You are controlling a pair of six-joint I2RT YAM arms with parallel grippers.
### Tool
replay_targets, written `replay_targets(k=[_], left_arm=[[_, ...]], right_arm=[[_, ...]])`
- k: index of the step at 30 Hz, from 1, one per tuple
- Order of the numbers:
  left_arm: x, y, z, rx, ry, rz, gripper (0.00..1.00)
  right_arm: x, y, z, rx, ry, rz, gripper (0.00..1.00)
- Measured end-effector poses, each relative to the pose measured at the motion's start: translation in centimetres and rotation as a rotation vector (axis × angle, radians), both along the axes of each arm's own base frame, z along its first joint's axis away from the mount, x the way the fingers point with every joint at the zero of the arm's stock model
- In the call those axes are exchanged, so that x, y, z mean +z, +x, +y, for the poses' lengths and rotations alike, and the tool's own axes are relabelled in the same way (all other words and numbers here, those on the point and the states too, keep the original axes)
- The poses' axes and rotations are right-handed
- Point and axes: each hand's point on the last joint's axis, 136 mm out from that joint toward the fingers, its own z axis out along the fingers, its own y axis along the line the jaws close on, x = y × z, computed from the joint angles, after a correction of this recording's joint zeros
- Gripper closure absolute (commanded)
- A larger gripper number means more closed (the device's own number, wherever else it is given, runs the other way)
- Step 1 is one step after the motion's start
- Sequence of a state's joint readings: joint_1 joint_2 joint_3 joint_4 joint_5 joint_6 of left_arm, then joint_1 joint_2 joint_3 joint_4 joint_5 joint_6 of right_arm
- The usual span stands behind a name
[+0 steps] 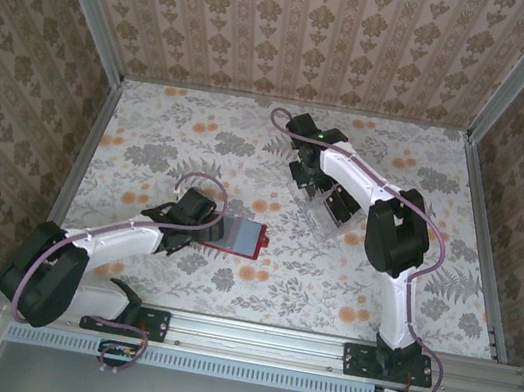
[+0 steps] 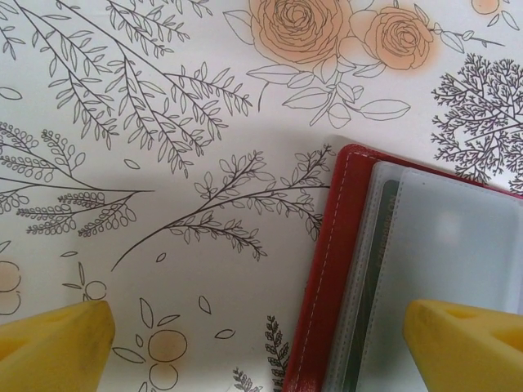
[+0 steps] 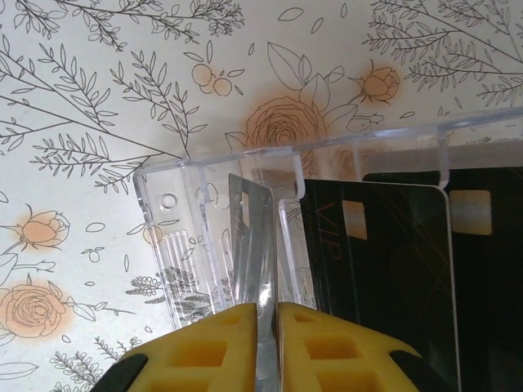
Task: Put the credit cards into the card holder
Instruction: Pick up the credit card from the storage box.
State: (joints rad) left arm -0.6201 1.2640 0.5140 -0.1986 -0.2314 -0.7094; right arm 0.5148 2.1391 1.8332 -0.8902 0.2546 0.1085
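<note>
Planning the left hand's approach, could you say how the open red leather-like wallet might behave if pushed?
Lying flat and thin, the red leather-like wallet would probably slide, not tip. Its clear plastic sleeves look floppy and might buckle.

Card holder is lying on table, nr centre-left — tray is sitting further back & to its right. Cards are standing upright in tray slots.

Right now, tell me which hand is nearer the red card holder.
Left. The left hand hangs open, straddling the card holder's edge; the right hand sits far off, closed on a card in the clear tray.
</note>
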Motion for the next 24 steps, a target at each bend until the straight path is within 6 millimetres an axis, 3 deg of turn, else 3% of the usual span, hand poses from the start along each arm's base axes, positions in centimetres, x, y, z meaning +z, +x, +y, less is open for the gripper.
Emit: replay_targets(k=[11, 16, 20, 24], left_arm=[[0.1, 0.1, -0.1, 0.0, -0.003, -0.004, 0.0], [0.1, 0.1, 0.0, 0.002, 0.002, -0.004, 0.0], [0.5, 0.4, 0.5, 0.019, 0.029, -0.01, 0.0], [1.0, 0.6, 1.8, 0.059, 0.07, -0.008, 0.0]], right_arm=[[-0.6, -0.5, 0.0, 0.001, 0.009, 0.025, 1.0], [-0.1, -0.5, -0.1, 0.002, 0.024, 0.023, 1.0], [1.9, -0.7, 0.4, 0.005, 0.074, 0.0, 1.0], [5.8, -1.2, 1.3, 0.007, 0.176, -0.052, 1.0]])
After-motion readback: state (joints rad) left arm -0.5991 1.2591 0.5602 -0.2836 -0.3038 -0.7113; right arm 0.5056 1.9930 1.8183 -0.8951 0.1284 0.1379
